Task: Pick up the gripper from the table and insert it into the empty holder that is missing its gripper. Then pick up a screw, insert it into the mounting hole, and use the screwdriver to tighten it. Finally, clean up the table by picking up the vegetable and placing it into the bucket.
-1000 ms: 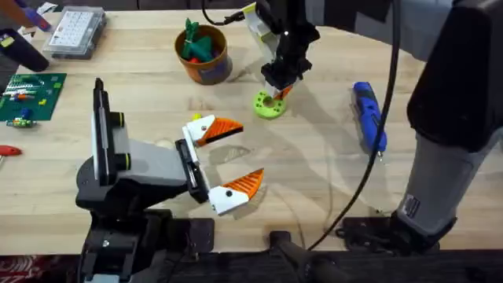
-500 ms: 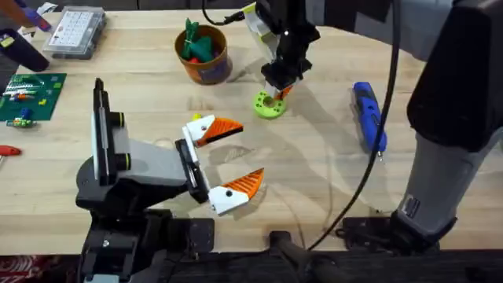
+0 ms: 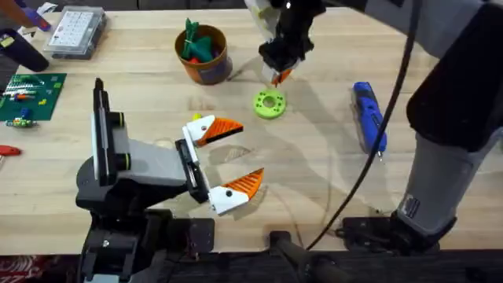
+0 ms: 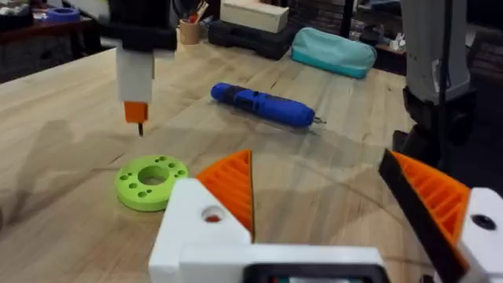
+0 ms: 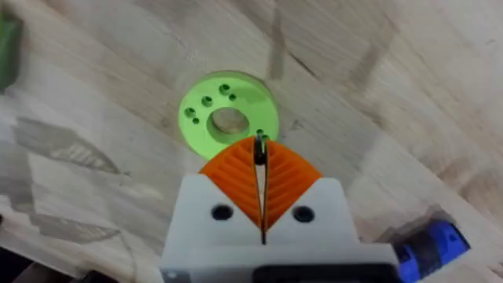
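Observation:
My right gripper [image 3: 277, 76] hangs above the table just behind a lime-green disc with holes [image 3: 269, 103], shut on a small dark screw [image 5: 258, 146]. The screw's tip [image 4: 141, 130] points down below the orange pads of that gripper [image 4: 136, 112]. Under it lies the disc [image 5: 229, 118], flat on the wood. The blue screwdriver [image 3: 368, 115] rests to the right of the disc [image 4: 151, 181]. At the back stands the orange-brown bucket [image 3: 206, 69] with a green vegetable [image 3: 193, 41] inside. My left gripper [image 3: 250, 151] is open near the table's middle, holding nothing.
A clear parts box [image 3: 75, 31] and a green circuit board [image 3: 31, 94] lie at the far left. A red object [image 3: 6, 149] pokes in at the left edge. Bare wood stretches between the disc and the screwdriver [image 4: 263, 105].
My right gripper has lifted off the green disc and moved a little toward the back, still shut on the screw. The left arm has stayed still.

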You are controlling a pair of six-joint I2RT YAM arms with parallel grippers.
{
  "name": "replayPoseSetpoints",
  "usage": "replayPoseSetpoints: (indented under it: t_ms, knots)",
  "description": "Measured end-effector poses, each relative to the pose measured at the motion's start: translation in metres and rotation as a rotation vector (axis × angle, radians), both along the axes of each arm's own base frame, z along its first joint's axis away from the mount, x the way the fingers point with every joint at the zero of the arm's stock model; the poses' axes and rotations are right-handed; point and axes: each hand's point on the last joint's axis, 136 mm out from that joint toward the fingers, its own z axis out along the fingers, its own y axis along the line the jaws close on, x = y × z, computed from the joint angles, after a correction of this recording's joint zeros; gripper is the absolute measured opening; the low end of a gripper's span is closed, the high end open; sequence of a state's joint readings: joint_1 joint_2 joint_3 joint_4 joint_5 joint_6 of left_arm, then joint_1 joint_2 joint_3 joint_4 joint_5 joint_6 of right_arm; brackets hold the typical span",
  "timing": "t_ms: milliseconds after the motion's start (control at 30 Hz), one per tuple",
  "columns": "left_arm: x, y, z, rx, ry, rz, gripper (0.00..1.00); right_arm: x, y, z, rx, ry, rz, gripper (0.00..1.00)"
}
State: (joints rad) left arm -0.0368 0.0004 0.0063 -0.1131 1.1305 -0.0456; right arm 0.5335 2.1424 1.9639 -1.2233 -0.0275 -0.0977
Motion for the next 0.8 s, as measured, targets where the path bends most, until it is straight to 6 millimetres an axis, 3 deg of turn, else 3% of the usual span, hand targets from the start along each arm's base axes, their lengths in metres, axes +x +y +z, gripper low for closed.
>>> replayPoseSetpoints:
  t_ms: [267, 700, 800]
  knots:
    - [0.0, 0.0, 0.0, 0.0, 0.0, 0.0, 0.99, 0.005, 0.003, 0.049, 0.03, -0.057, 0.022, 0.01]
    - [0.0, 0.0, 0.0, 0.0, 0.0, 0.0, 0.99, -0.021, -0.02, 0.135, 0.081, -0.216, 0.043, 0.01]
    - [0.0, 0.0, 0.0, 0.0, 0.0, 0.0, 0.99, -0.03, -0.03, 0.146, 0.095, -0.247, 0.035, 0.01]
